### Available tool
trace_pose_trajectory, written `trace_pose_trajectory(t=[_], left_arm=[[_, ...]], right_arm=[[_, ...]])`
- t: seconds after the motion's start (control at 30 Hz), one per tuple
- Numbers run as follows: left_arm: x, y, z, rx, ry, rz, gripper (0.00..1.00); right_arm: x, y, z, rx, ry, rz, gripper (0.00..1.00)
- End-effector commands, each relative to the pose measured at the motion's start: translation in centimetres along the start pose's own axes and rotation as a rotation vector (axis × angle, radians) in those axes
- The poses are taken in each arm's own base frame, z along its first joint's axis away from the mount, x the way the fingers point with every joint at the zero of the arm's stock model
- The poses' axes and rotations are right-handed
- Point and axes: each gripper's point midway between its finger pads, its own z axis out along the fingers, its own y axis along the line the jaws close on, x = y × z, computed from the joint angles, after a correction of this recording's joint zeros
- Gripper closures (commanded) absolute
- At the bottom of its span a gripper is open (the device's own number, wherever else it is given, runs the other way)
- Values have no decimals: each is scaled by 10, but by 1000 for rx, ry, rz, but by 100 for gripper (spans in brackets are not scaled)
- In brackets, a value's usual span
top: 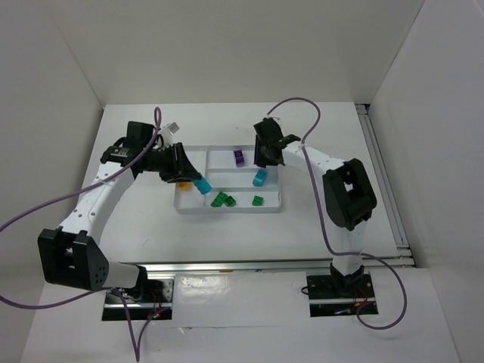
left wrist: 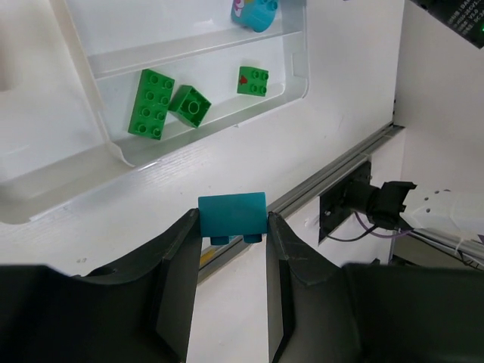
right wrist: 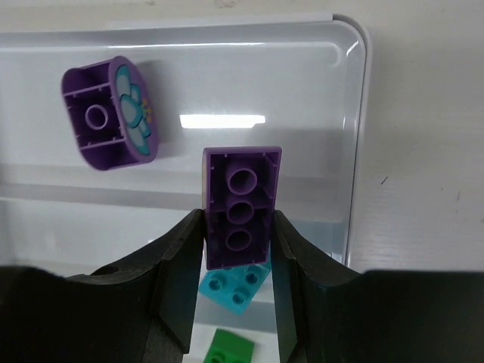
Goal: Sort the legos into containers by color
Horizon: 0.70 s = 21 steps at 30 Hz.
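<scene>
Clamps a cyan brick (left wrist: 231,214) in left jaws at the tray's (top: 234,211) left end; clamps a purple brick (right wrist: 242,208) in right jaws (far-right corner).

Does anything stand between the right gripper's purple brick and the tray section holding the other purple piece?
Nothing visible: the purple brick, shut in the right gripper, hangs over the open tray beside that rounded piece.

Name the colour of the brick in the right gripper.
The brick is purple; clearest in the right wrist view.
</scene>
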Motion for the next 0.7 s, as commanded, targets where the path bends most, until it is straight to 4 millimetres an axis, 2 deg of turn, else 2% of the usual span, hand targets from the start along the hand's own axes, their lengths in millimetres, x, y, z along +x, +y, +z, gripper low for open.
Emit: trace_pose_trajectory(t=[0.0,0.03,0.1,0.2,0.3,0.4,0.43,0.47,0.53,0.57,0.63,0.67], left_arm=[[-3,-12,-9,-10,-24,32,100],[-1,-14,-7,-15,-19,30,100],[2,-17,-6,-9,-10,38,100],[7,-22,-2,-9,3,45,100],[6,-24,7,-11,21,44,100],[2,-30,12,-8,20,58,100],[1,-32,16,-2,21,67,100],[-1,-35,17,16,14,77,100],[-6,-31,26,15,16,67,100],[-7,-35,28,19,21,73,100],[-11,-41,34,20,26,78,100],[-14,-37,41,13,38,69,100]], right_arm=[[-32,5,3,47,-95,-31,99],[-39,7,4,51,-112,-37,99],[-35,10,12,61,-103,-56,95],[-40,13,14,57,-112,-62,91],[-43,15,24,68,-110,-64,88],[-40,14,31,81,-86,-80,66],[-41,11,31,96,-92,-92,43],[-45,10,28,104,-105,-101,35],[-49,8,21,111,-113,-100,29],[-51,11,14,92,-117,-97,22],[-60,8,2,81,-135,-83,22],[-58,6,-3,83,-130,-85,22]])
